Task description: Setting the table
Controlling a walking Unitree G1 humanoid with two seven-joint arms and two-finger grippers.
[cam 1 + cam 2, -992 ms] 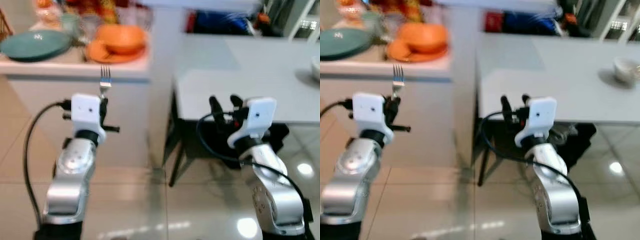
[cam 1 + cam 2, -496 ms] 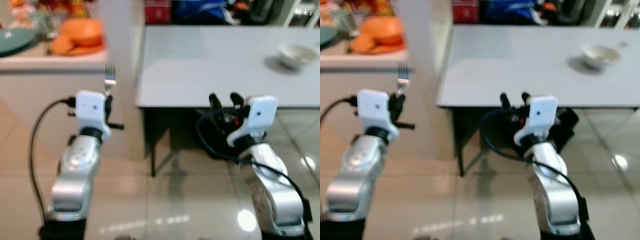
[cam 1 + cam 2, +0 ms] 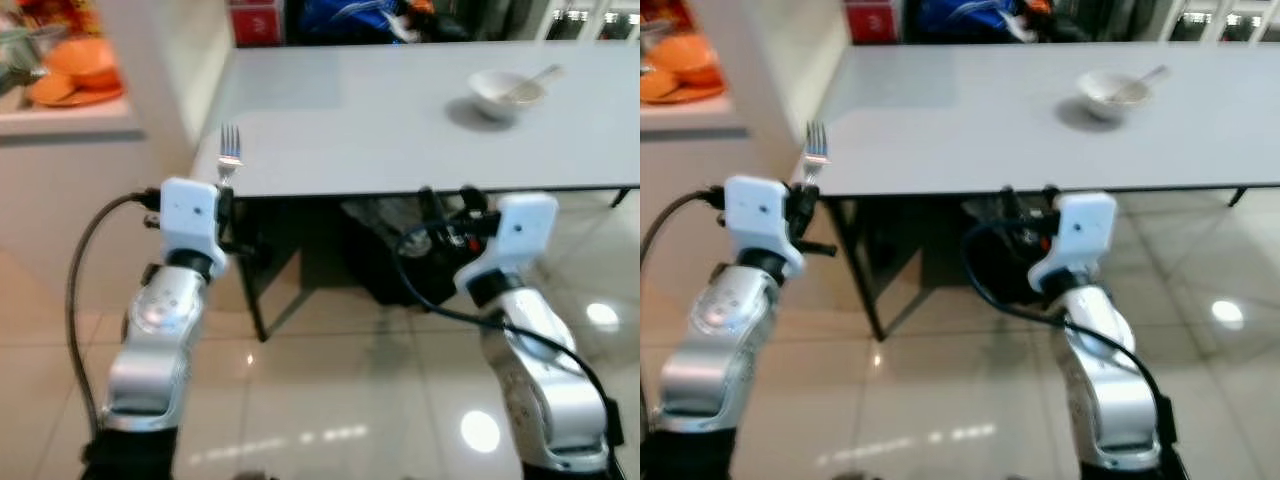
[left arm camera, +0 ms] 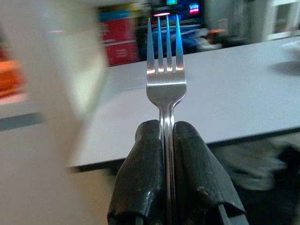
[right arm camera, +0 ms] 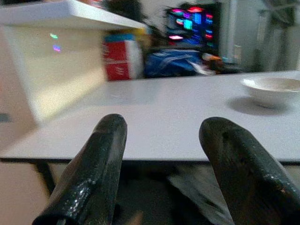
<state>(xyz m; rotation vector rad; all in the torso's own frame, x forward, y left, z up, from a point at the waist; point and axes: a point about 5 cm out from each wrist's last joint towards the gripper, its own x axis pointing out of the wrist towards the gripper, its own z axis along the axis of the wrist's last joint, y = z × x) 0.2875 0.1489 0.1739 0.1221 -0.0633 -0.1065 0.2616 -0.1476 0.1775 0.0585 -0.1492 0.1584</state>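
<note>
Left gripper (image 4: 167, 140) was clamped on the fork (image 4: 165, 77) — tines up, held short of the grey table (image 3: 400, 110). Right gripper (image 5: 164, 159) was spread, empty, facing the bowl (image 3: 497, 92).

- A white counter (image 3: 70, 120) stands to the left, carrying orange plates (image 3: 75, 80) stacked at its edge.
- A red box (image 3: 255, 22) sits beyond the far end of the grey surface, with a blue bag (image 3: 345, 20) just beside it.
- Dark, blurred clutter (image 3: 385, 255) lies underneath on the glossy tiled floor (image 3: 330, 400), which reflects ceiling lights.
</note>
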